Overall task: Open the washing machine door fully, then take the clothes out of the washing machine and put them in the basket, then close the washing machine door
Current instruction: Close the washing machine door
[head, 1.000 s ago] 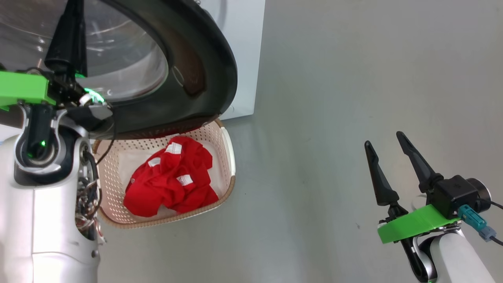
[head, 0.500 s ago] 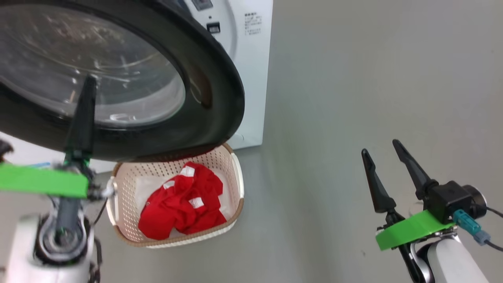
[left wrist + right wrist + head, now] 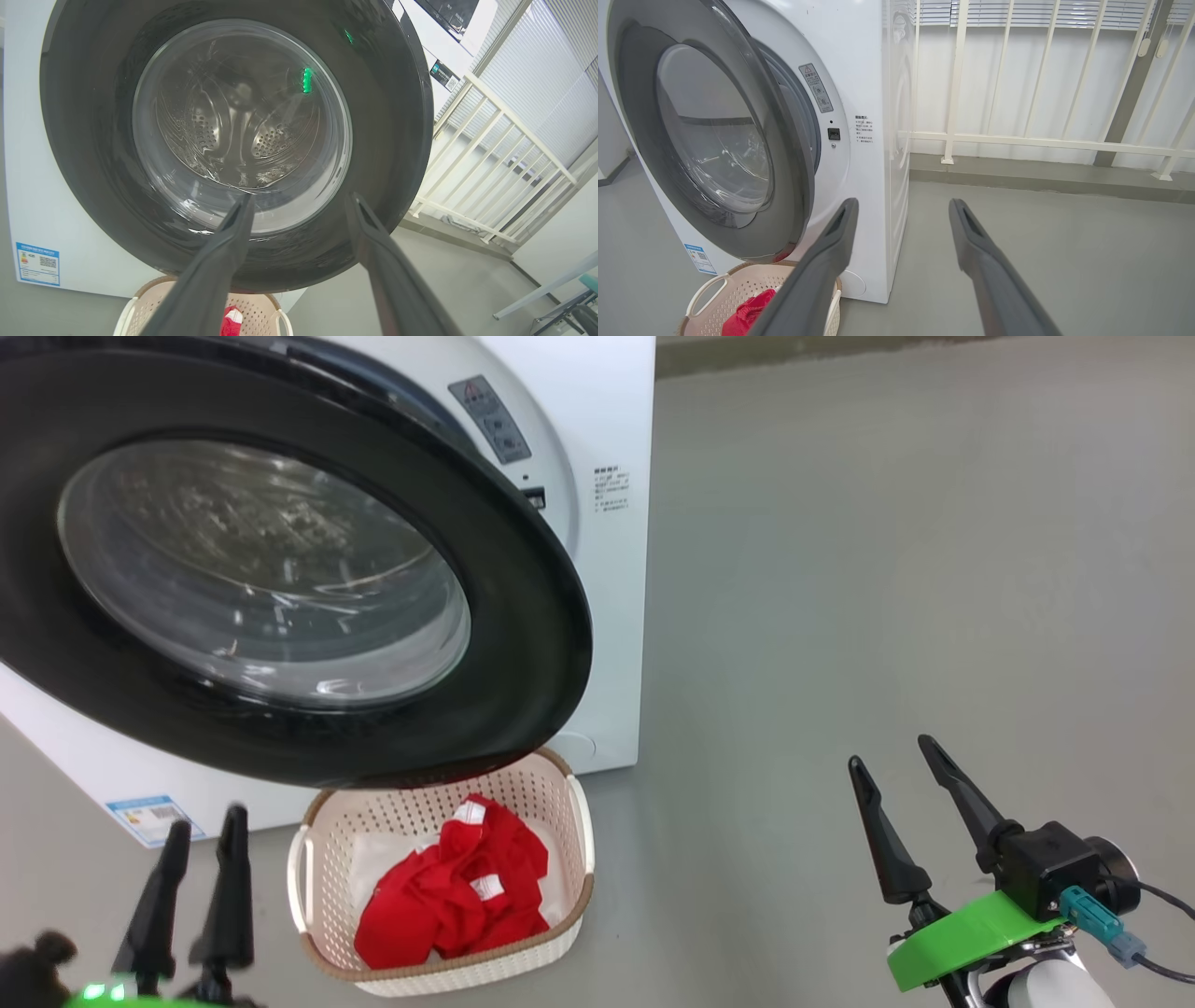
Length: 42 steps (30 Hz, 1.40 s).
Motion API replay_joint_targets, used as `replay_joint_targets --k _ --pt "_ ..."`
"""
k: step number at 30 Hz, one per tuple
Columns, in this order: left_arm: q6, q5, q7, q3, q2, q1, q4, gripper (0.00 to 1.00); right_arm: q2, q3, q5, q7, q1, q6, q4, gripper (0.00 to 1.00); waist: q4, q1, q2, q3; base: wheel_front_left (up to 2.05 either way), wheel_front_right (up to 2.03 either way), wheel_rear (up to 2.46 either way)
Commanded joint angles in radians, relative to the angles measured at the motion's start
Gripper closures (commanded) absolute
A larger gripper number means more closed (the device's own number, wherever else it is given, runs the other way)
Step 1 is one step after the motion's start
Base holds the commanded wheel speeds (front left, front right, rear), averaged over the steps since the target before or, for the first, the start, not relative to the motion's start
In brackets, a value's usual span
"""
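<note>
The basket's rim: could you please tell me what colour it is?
The basket rim is brown with a woven look; the head view shows it best.

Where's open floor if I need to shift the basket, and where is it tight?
Bare floor runs right of the washing machine and the basket, out to the right gripper. A narrow strip lies between the basket and the left gripper. Tight: the door hangs over the basket's back rim, and the clothes cover most of its bottom.

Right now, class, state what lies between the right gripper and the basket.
In the head view, the stretch between the right gripper and the basket is bare grey floor.
</note>
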Motion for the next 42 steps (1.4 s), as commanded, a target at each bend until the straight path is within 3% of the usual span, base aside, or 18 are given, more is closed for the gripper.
replay_joint_targets --k 1,9,16,22,38,39,40,42 --pt "-0.001 0.040 -0.012 0.044 0.030 -0.009 -0.026 0.00 -0.004 0.022 0.016 -0.006 -0.011 0.006 -0.025 0.00 -0.003 0.0000 0.0000 -0.023 0.00 0.00 0.00" --pt "-0.005 0.360 -0.017 0.106 -0.025 0.099 -0.091 0.00 -0.006 0.011 0.011 -0.006 0.013 0.006 -0.054 0.00 0.001 0.0000 0.0000 -0.052 0.00 0.00 0.00" --pt "-0.012 0.518 -0.017 0.152 -0.074 0.145 -0.104 0.00 -0.002 0.002 0.005 -0.006 0.043 0.006 -0.082 0.00 0.011 0.0000 0.0000 -0.064 0.00 0.00 0.00" --pt "-0.015 0.555 -0.017 0.170 -0.098 0.171 -0.078 0.00 0.005 0.006 0.007 -0.006 0.057 0.006 -0.081 0.00 0.005 0.0000 0.0000 -0.078 0.00 0.00 0.00" --pt "-0.016 0.554 -0.017 0.144 -0.094 0.169 -0.048 0.00 -0.002 0.012 0.011 -0.006 0.051 0.006 -0.063 0.00 0.015 0.0000 0.0000 -0.072 0.00 0.00 0.00" --pt "-0.016 0.555 -0.017 0.142 -0.093 0.172 -0.048 0.00 -0.001 0.015 0.014 -0.006 0.050 0.006 -0.061 0.42 0.020 0.0000 0.0000 -0.072 0.00 0.00 0.00" --pt "-0.016 0.555 -0.017 0.142 -0.093 0.172 -0.048 0.00 -0.001 0.015 0.014 -0.006 0.050 0.006 -0.061 0.42 0.020 0.0000 0.0000 -0.072 0.00 0.00 0.00" --pt "-0.016 0.558 -0.017 0.138 -0.092 0.172 -0.047 0.00 -0.002 0.024 0.025 -0.006 0.047 0.006 -0.051 0.81 0.027 0.0000 0.0000 -0.070 0.00 0.00 0.00"
